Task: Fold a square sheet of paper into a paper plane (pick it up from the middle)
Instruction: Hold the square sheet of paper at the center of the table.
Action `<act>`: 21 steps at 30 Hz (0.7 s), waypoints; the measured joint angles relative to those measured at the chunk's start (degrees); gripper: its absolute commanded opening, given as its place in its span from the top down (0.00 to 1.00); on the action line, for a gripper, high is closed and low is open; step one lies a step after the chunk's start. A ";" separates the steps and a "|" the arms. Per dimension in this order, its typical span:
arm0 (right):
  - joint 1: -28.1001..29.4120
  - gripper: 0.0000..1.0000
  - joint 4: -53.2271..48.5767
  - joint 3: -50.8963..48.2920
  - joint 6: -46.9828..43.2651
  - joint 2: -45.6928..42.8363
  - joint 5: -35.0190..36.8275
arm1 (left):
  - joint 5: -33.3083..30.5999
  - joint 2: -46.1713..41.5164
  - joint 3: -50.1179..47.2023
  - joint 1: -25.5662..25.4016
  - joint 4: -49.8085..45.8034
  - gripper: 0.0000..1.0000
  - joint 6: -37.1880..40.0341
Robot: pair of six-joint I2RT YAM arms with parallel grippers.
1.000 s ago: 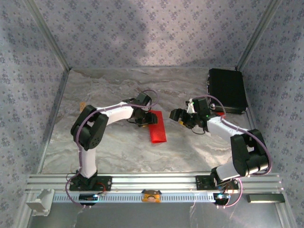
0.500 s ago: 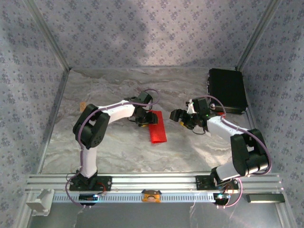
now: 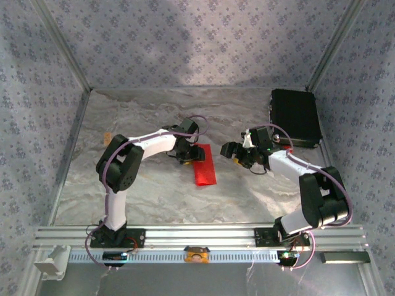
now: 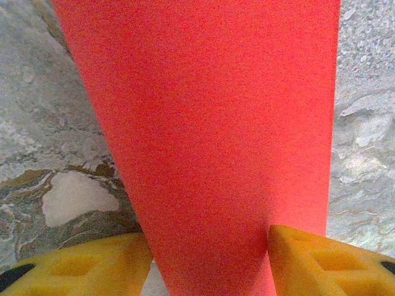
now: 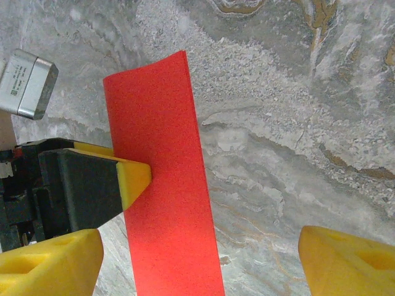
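Note:
The square sheet of paper [image 3: 205,168] lies on the marble table as a long, narrow bright red folded strip. My left gripper [image 3: 185,155] is down at its left long edge. In the left wrist view the paper [image 4: 210,123] runs between the two yellow fingers [image 4: 80,265], whose jaws stand apart; the right one overlaps the paper's edge. My right gripper [image 3: 235,151] hovers just right of the strip, open wide with nothing between its fingertips [image 5: 49,265]. In the right wrist view the paper [image 5: 162,203] lies flat, with the left gripper's yellow fingertip [image 5: 133,179] resting on its edge.
A black box [image 3: 295,117] sits at the back right corner. A small red piece [image 3: 286,148] shows behind the right arm. Patterned walls close in three sides, and an aluminium rail [image 3: 197,237] runs along the near edge.
The left arm's elbow has shifted slightly right while its gripper stays at the paper's left long edge. The paper and the right arm have not visibly moved.

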 measured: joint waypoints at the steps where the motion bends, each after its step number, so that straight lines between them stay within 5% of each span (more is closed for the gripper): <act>1: 0.00 0.16 -0.02 0.00 0.00 0.00 0.00 | 0.00 0.04 0.02 0.00 0.02 0.43 0.02; 21: 0.20 0.20 -0.24 0.68 -0.15 1.49 -0.11 | 0.02 0.90 1.14 0.00 -1.29 0.43 0.44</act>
